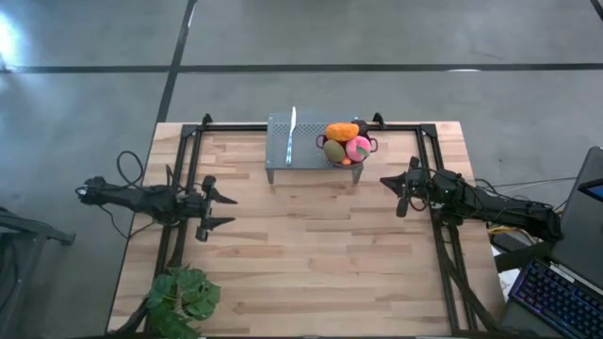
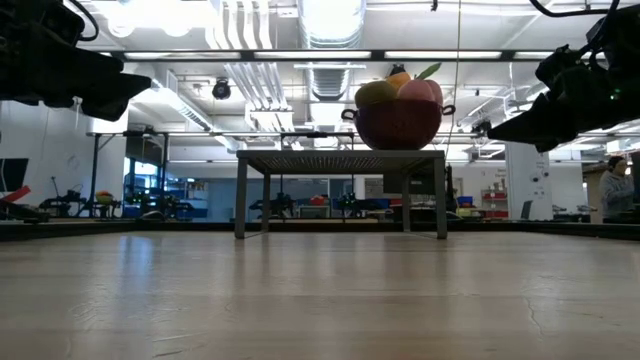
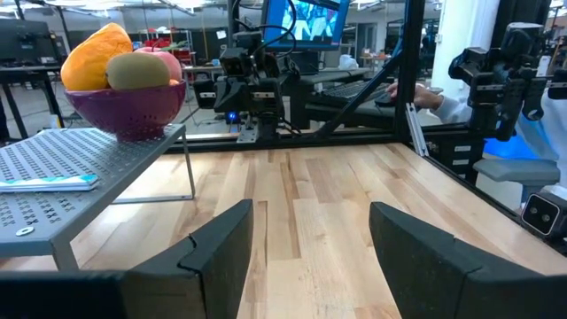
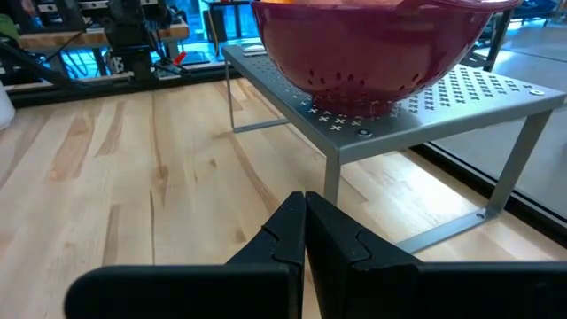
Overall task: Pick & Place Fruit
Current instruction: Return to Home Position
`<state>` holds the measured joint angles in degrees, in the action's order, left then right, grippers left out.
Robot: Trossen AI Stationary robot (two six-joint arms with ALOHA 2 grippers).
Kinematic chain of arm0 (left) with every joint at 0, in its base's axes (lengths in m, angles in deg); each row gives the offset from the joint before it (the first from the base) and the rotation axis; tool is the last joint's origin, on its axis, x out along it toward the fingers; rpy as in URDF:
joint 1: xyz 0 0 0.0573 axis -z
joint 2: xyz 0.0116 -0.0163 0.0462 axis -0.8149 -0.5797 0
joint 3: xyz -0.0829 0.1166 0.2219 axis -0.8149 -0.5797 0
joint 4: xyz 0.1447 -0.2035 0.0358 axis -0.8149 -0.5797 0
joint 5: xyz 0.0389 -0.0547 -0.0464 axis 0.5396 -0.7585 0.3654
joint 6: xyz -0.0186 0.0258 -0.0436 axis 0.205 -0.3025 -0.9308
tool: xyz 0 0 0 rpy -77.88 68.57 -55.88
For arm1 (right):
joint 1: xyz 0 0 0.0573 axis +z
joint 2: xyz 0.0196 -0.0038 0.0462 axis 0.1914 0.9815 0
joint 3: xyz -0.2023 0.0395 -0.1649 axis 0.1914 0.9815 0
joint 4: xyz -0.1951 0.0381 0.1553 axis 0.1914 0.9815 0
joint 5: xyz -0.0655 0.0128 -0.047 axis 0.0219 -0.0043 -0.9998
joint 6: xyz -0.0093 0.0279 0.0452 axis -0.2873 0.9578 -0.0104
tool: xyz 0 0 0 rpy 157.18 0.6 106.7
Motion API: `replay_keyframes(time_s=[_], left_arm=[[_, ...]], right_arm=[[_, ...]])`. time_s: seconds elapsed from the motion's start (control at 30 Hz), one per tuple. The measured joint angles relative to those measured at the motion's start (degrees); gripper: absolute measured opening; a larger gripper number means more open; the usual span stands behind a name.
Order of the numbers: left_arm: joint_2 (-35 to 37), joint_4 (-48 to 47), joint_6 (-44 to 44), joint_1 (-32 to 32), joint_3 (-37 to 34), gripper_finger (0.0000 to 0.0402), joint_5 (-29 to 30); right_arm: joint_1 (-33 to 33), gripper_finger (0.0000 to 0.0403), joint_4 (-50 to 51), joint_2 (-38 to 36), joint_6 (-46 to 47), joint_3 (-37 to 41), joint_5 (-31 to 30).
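Observation:
The fruit, an orange piece (image 1: pixel 341 131), a pink ball (image 1: pixel 359 148) and an olive-green piece (image 1: pixel 334 149), lies heaped in a purple perforated bowl (image 3: pixel 124 111). The bowl stands on the right end of a grey perforated metal shelf (image 1: pixel 287 149) at the table's far middle. My left gripper (image 1: pixel 226 209) hovers open over the table's left side, pointing level toward the right. My right gripper (image 1: pixel 391 193) hovers shut at the right side, close to the shelf's right end, just below bowl height (image 4: pixel 306 230). Neither touches anything.
A white and blue strip (image 3: pixel 49 183) lies on the shelf's top left of the bowl. A leafy green plant (image 1: pixel 184 294) sits at the near left corner. A keyboard (image 1: pixel 563 294) lies beyond the right edge. Bare wood (image 1: pixel 311 254) spreads between the arms.

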<state>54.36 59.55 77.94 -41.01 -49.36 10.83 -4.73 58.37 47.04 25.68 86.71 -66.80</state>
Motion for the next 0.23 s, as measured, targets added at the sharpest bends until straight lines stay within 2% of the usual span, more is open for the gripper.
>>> replay_keyframes(time_s=[0.23], left_arm=[[0.0,0.0,0.0,0.0,0.0,0.0232,0.0]], right_arm=[[0.0,0.0008,0.0,0.0,-0.1,0.0,0.0]])
